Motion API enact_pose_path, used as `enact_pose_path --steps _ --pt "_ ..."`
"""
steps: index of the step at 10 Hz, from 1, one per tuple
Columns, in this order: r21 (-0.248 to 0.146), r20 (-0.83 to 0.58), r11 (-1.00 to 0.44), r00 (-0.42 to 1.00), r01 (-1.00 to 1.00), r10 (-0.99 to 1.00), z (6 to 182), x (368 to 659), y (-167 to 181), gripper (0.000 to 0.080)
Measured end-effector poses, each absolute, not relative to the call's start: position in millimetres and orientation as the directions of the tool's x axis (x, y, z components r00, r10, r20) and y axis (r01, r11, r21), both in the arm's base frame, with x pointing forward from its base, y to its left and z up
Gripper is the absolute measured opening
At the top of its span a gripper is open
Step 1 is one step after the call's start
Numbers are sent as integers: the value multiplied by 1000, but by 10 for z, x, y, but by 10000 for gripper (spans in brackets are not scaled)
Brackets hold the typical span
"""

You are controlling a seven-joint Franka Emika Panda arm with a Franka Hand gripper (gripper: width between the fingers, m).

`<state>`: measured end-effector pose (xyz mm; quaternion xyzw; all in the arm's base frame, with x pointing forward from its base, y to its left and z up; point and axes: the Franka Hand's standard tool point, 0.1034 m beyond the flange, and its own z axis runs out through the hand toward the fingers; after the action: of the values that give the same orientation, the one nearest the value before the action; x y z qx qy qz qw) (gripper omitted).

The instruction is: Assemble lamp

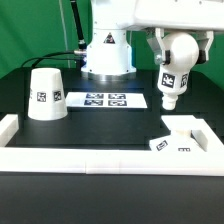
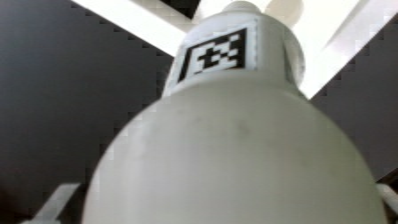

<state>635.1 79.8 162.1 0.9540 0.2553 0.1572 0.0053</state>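
My gripper (image 1: 178,47) is shut on the wide round top of the white bulb (image 1: 170,85). It holds the bulb tilted in the air with the narrow end down, above and slightly behind the flat square base (image 1: 178,130), clear of it. The base lies on the table at the exterior view's right, next to the white wall. The truncated-cone shade (image 1: 45,93) stands upright at the exterior view's left. In the wrist view the bulb (image 2: 222,130) fills the frame, with its tag on the narrow end. Only slivers of both fingers show beside it.
A raised white wall (image 1: 100,156) runs along the front of the black table and turns back at both ends. The marker board (image 1: 105,99) lies flat in the middle, in front of the robot's pedestal (image 1: 107,55). Black cables trail behind the shade.
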Motion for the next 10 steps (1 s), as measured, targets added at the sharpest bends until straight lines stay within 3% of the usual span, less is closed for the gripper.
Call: enact_pose_path --steps 5,10 --pt "79 303 -873 823 481 481 1519 6331 912 577" --pt "109 362 -875 801 472 477 1492 6354 857 577"
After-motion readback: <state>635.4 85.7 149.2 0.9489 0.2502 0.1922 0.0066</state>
